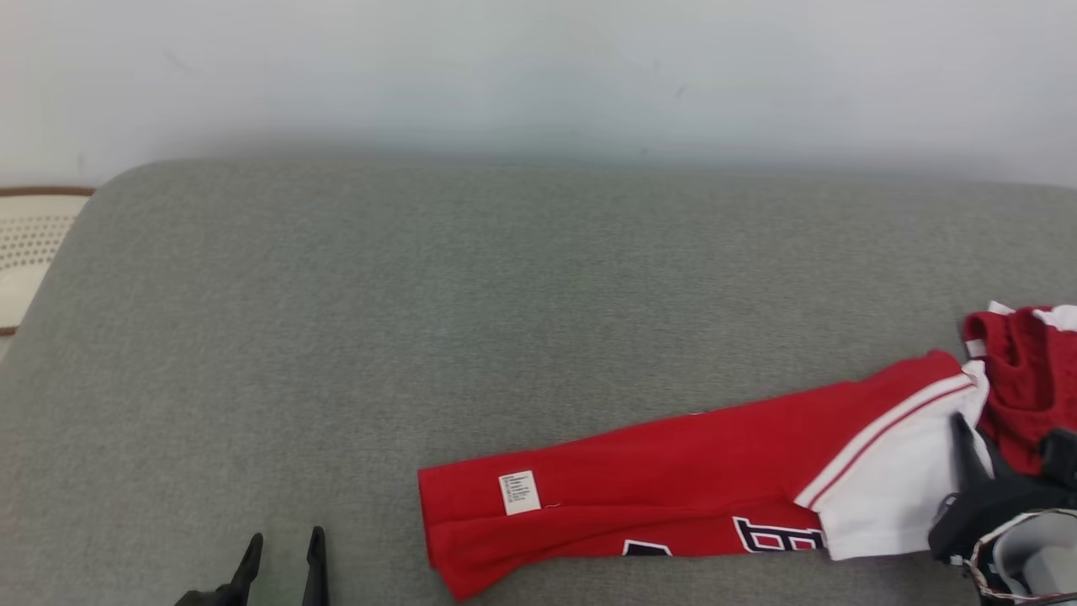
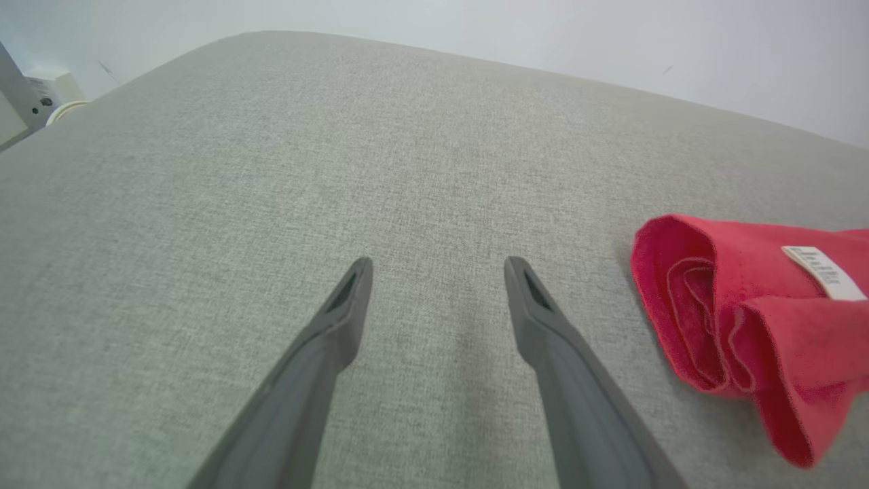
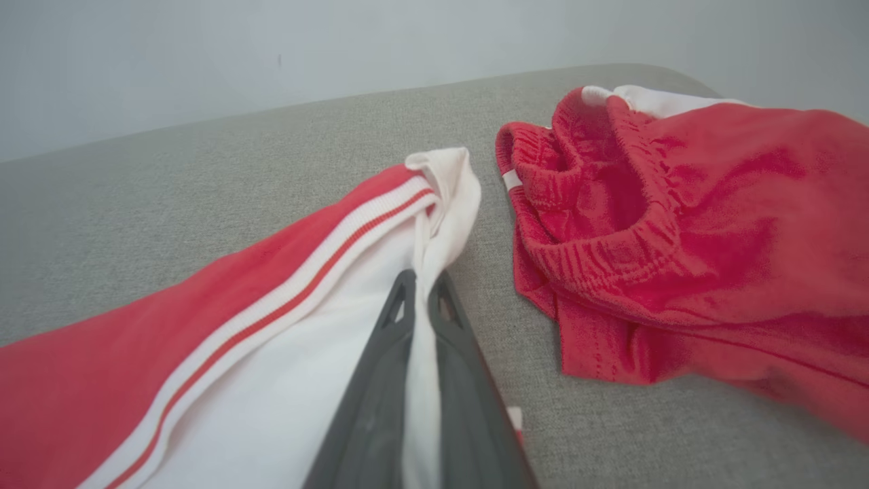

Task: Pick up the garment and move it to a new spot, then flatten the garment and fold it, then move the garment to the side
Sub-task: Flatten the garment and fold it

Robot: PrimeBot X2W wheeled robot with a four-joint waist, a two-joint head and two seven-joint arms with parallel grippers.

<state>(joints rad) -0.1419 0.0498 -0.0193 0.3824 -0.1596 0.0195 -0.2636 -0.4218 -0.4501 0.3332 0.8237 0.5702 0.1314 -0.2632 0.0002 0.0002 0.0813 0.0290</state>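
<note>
The garment (image 1: 656,480) is a red and white top with dark lettering and a white label (image 1: 519,492). It lies folded lengthwise along the front of the grey cushion (image 1: 421,295). My right gripper (image 1: 962,431) is at its right end, shut on a pinch of the white fabric. In the right wrist view the cloth (image 3: 224,353) is squeezed between the closed fingers of that gripper (image 3: 423,282). My left gripper (image 1: 286,539) hovers open and empty at the lower left. Its wrist view shows this gripper (image 2: 438,265) over bare cushion, left of the garment's rolled red end (image 2: 733,319).
A second red piece with an elastic waistband (image 1: 1022,379) lies bunched just right of the held end (image 3: 679,231). A pale wall (image 1: 538,76) rises behind the cushion. Past the cushion's left edge sits a cream woven item with a brown rim (image 1: 34,244).
</note>
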